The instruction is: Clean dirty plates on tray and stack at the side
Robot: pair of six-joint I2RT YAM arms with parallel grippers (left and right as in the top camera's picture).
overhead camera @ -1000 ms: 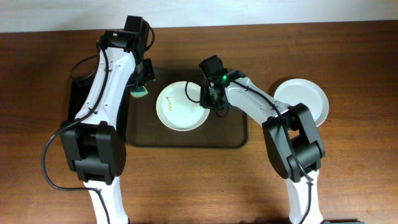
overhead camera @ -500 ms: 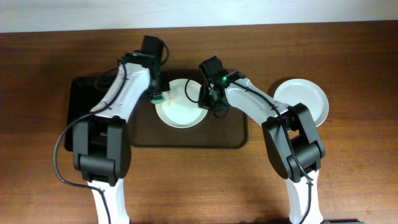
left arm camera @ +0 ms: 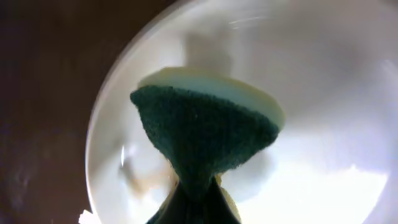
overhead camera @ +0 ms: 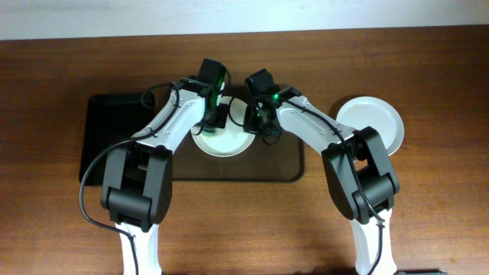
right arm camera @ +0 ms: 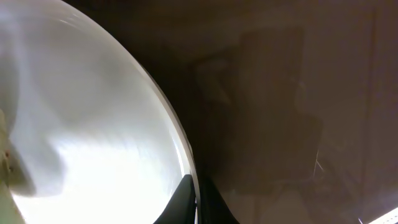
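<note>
Wooden table (overhead camera: 428,214), brown, bearing every item listed.

Item 1, left gripper (overhead camera: 216,116): clenched on a sponge (left arm camera: 205,130), with the green scouring face toward the wrist camera and pale foam behind. It is held over the left half of the plate; contact cannot be told.

Item 2, white plate (left arm camera: 323,93): lies on the tray, with a faint brown smudge (left arm camera: 144,180) near its left rim.

Item 3, right gripper (right arm camera: 196,198): nipped on that plate's right rim, one finger on each side. The purchase is narrow.

Item 4, tray (overhead camera: 284,164): dark brown, under the plate.

Item 5, side plate (overhead camera: 370,122): white, on the table right of the tray. Whether another lies beneath cannot be told.

Item 6, black tray (overhead camera: 111,137): far left.

Hazards, as judged:
- Hard scrubbing could lever the rim out of the thin pinch, so the plate skates or tips.
- The two wrists are close together and may collide.
- The smudge sits at the sponge's edge and may be missed.
</note>
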